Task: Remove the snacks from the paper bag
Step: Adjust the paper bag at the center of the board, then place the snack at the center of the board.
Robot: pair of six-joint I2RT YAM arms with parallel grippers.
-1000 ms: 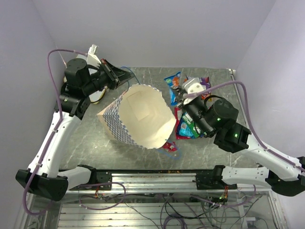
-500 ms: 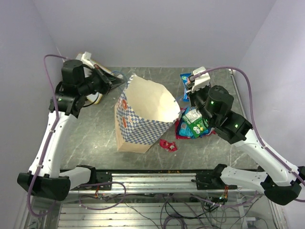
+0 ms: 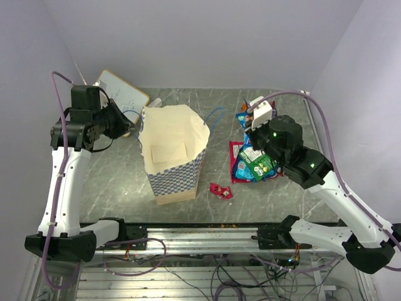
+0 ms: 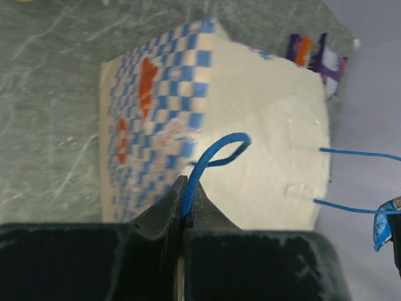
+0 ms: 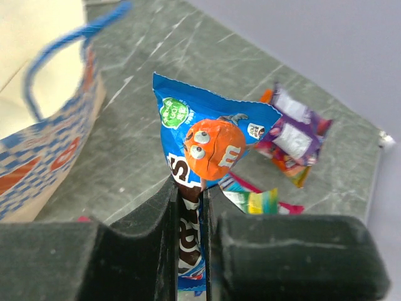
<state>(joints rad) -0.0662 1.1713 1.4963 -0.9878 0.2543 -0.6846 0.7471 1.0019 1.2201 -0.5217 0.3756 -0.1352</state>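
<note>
Right gripper [image 5: 191, 188] pinches the blue packet [image 5: 210, 135], long axis running out along the fingers, just right of the paper bag [image 3: 178, 179] by the loose snacks [image 3: 254, 164]; at the bag's left, left gripper [image 4: 186, 200] clamps its cord handle [image 4: 216, 150].

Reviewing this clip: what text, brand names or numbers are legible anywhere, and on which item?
"m": on the orange character printed on the blue packet, held in the right gripper.
Green badge on that packet: too small to read.
Label on the purple packet: blurred.
Orange-red logo on the paper bag: unreadable.
</note>
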